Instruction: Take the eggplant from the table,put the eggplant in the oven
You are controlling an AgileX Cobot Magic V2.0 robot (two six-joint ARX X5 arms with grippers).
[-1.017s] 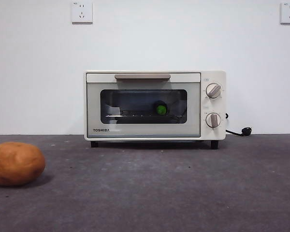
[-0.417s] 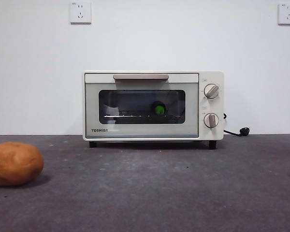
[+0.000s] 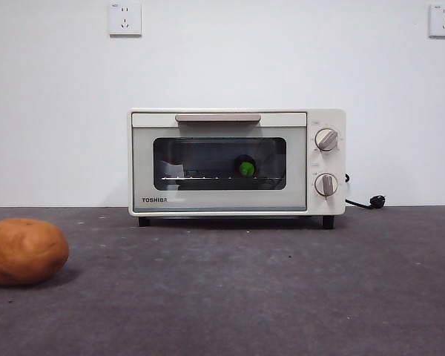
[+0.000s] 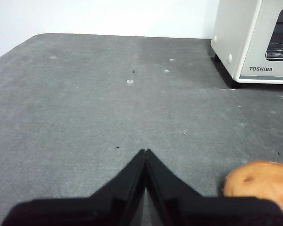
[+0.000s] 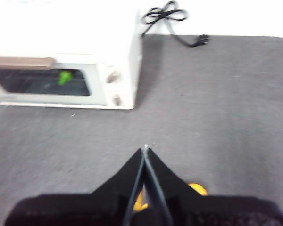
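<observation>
Nothing is changing on the tabletop (image 3: 230,297) over the last second: the potato (image 3: 25,251) is sitting at the left as before, and the oven (image 3: 237,162) is standing shut with the eggplant (image 3: 245,168) lying inside, its green cap showing through the door glass. That is suggesting the task is finished and the left arm is waiting, while the right arm is still moving. The left gripper (image 4: 145,151) is hanging over bare tabletop beside the potato, jaws pressed together and holding nothing. The right gripper (image 5: 145,149) is likewise closed and empty, well apart from the oven and the eggplant within
</observation>
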